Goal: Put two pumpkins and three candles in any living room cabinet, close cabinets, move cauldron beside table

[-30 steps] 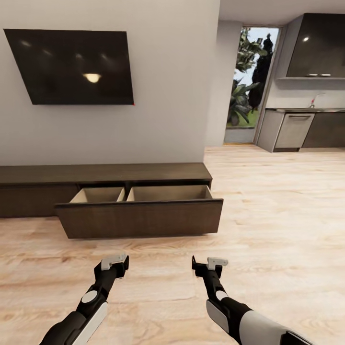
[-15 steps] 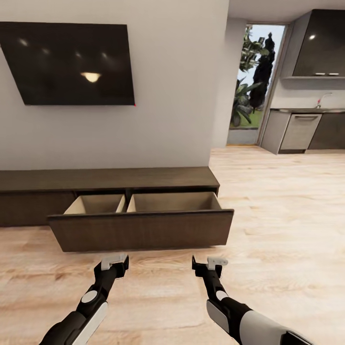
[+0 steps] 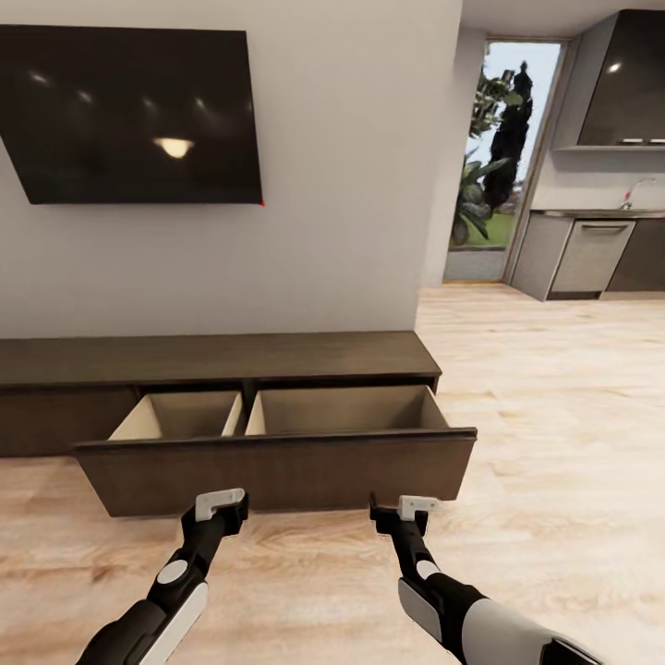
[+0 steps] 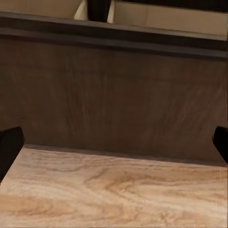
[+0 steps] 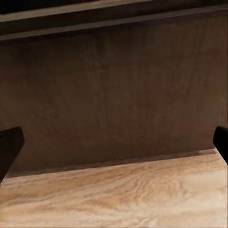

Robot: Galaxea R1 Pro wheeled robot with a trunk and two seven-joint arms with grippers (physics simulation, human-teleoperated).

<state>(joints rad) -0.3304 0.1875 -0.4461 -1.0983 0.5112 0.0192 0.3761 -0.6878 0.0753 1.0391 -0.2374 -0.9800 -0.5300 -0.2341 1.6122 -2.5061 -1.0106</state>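
The head camera looks forward and down from above both arms, facing the cabinet [image 3: 277, 466] and the wall behind it; each wrist camera sits low near the floor [image 4: 114, 194], close to the open drawer's dark front [image 5: 114, 90], facing it squarely; all three views share that drawer front.

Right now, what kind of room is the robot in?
Probably a living room in an open-plan home: a big TV hangs on the wall above a long, low cabinet with its drawer pulled open, and a kitchen shows beyond.
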